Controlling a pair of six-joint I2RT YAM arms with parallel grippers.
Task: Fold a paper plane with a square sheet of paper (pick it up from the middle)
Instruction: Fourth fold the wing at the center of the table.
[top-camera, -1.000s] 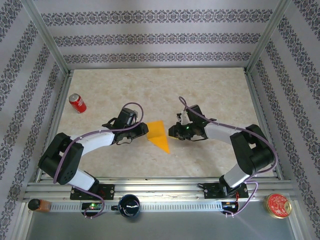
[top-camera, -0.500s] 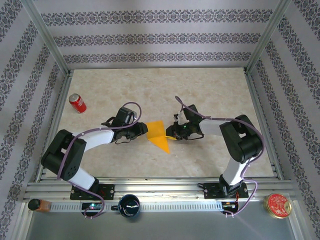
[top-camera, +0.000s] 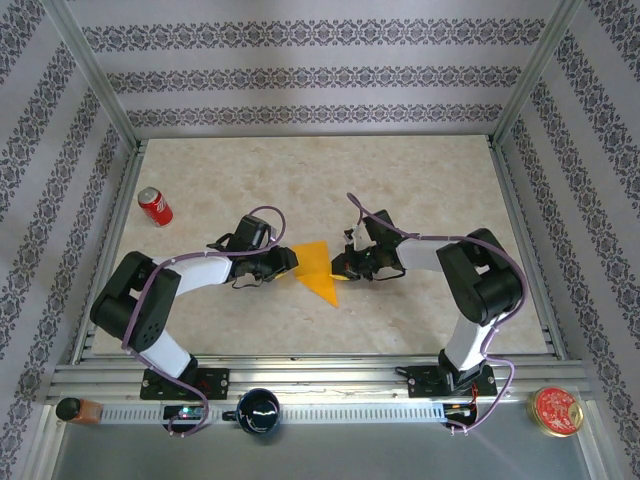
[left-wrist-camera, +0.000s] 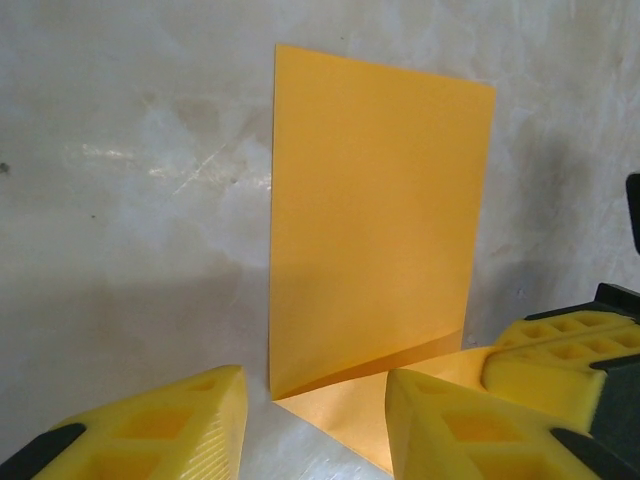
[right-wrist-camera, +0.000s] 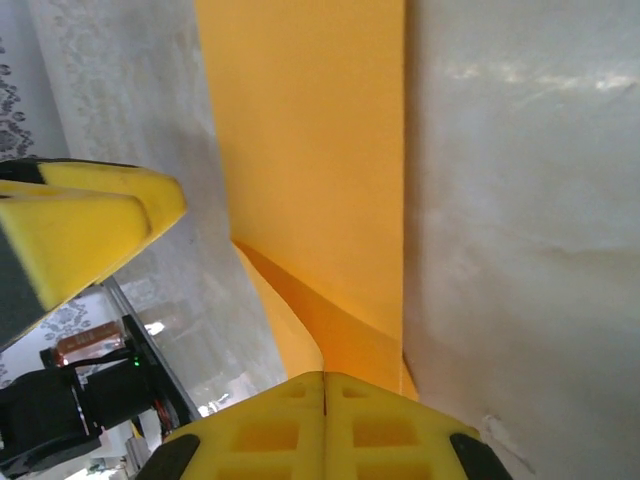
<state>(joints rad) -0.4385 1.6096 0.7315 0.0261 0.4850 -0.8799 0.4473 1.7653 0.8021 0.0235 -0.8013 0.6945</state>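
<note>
Marbled worktop (top-camera: 420, 180) carries the square sheet of paper (top-camera: 318, 268) at its middle, partly folded: 1 slanted crease, a point toward the arms, no dart yet, so most folds look still to do. The left hand (left-wrist-camera: 315, 400) stands part-open and empty at 1 edge. The right hand (right-wrist-camera: 325, 390) is closed tight at the opposite edge; it nips paper. Free room lies all round, with the soda can (top-camera: 154, 206) well apart.

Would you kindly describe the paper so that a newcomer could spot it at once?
On the beige table, look at the middle, between the left pincer and right pincer. The paper lies there: a flat orange-yellow folded sheet, pointed toward the near edge, unlike the red can.
</note>
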